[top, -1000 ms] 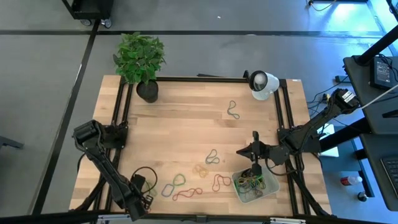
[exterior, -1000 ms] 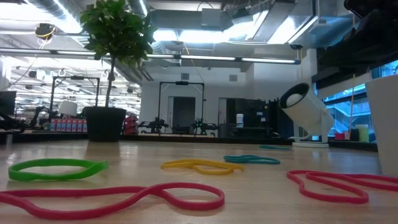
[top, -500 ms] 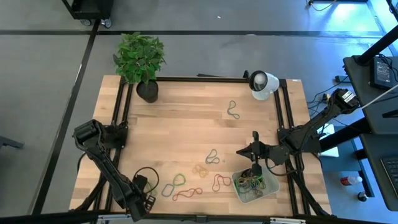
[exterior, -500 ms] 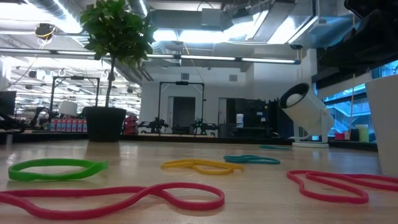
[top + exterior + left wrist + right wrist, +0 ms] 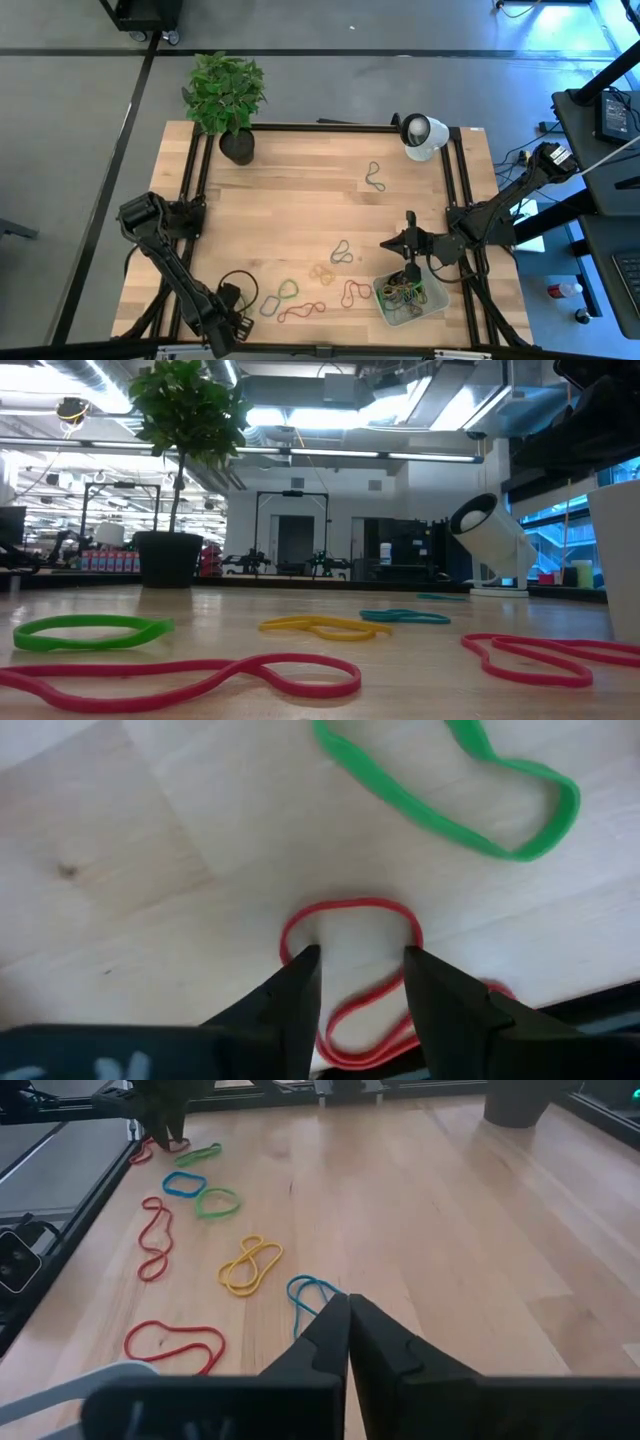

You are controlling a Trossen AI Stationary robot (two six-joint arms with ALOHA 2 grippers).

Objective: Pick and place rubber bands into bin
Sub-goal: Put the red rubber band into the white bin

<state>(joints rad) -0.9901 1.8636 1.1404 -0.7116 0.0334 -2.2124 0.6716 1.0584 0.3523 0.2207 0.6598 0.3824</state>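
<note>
Your left gripper [image 5: 355,975] sits low over the light wooden table [image 5: 300,190] at its near-left corner, fingers parted to a narrow gap and straddling the end loop of a thin red rubber band [image 5: 350,920]; nothing is held, the band lies flat on the wood between the tips. That stance looks like a setup for a pinch: one finger inside the loop's end, one outside would be better than both straddling it, so check that before you close. A twisted green rubber band [image 5: 450,790] lies just beyond it, apart from the red one, so it shouldn't get dragged along. Your right gripper [image 5: 348,1315] hangs with fingers pressed together and empty, parked by the small translucent pale-grey plastic bin [image 5: 436,301] at the near-right, which already holds a tangle of bands. Loose yellow [image 5: 250,1265], blue [image 5: 310,1295] and red [image 5: 150,1240] bands are strung across the table between the two arms. My read: early-to-middle of the job, with a long carry from left corner to bin.
</note>
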